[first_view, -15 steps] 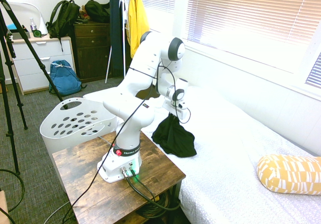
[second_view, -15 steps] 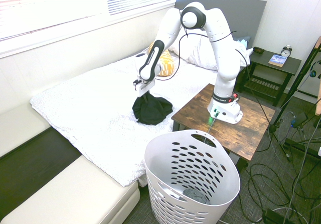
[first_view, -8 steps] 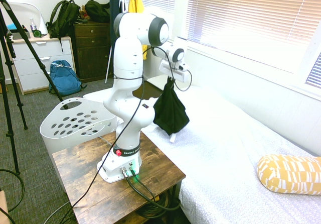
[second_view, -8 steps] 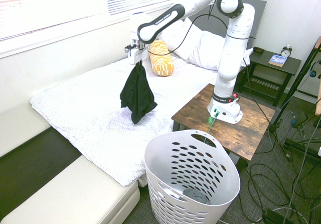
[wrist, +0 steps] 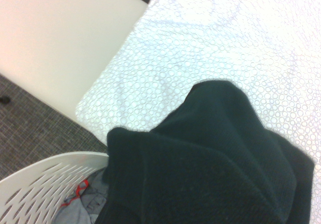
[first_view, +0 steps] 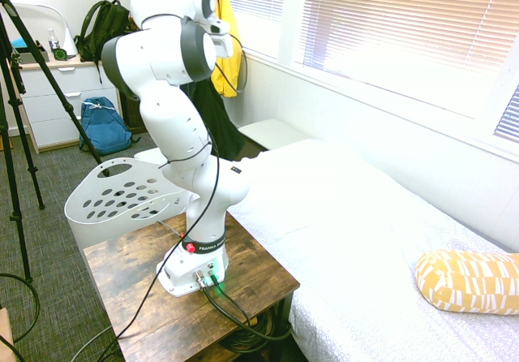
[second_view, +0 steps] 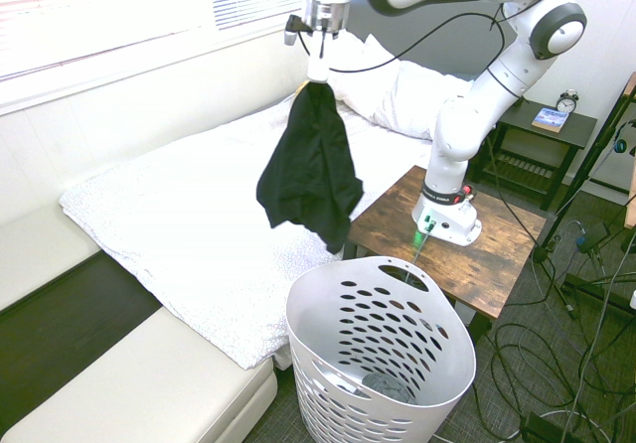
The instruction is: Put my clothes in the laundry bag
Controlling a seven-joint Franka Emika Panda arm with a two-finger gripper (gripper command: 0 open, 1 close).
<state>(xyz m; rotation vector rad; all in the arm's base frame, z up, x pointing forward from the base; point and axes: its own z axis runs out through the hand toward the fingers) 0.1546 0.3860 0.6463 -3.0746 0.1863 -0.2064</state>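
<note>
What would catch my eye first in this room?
Probably the black garment dangling from the white arm's gripper, up above the bed. Next, the big white laundry basket full of oval holes, standing on the floor beside the wooden table, with some grey cloth inside.

- The arm (second_view: 460,128) was glossy white, with rounded segments.
- The joints had dark grey bands.
- Black cable (second_view: 437,41) was along it.
- Base (second_view: 446,217) had red button (first_view: 190,247).
</note>
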